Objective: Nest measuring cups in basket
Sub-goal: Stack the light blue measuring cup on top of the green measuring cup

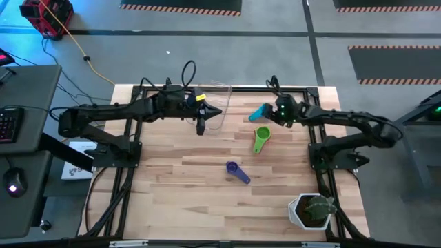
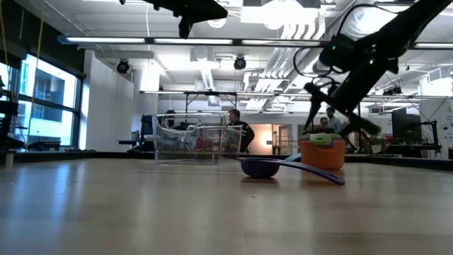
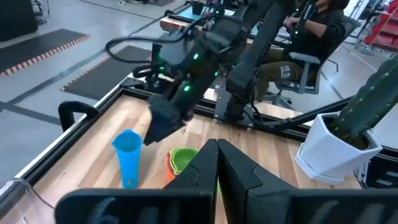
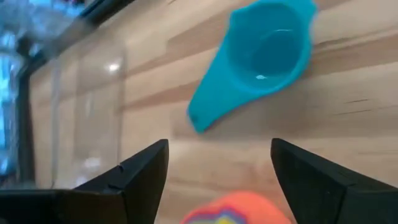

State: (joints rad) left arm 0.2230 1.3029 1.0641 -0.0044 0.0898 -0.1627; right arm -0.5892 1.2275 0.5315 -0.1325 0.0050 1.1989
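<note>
Nesting barely begun: at least three cups lie outside the bin.

Your right gripper [image 1: 273, 110], fingers spread and holding nothing, hovers right of centre by the small blue plastic scoop cup [image 1: 259, 112]; your left gripper [image 1: 201, 127], fingers pressed together, hangs at the clear rectangular plastic basket [image 1: 219, 91] near upper centre. The green scoop cup [image 1: 260, 140] and purple scoop cup [image 1: 236, 171] lie mid-table; the basket's contents possibly include cups, unclear.

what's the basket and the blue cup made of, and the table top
Basket: looks like clear, glossy plastic; the wood shows through its walls. Blue cup: probably smooth molded plastic, uniform colour with a soft sheen. Table top: apparently wooden butcher-block, with visible joined strips and grain, matte finish.
</note>
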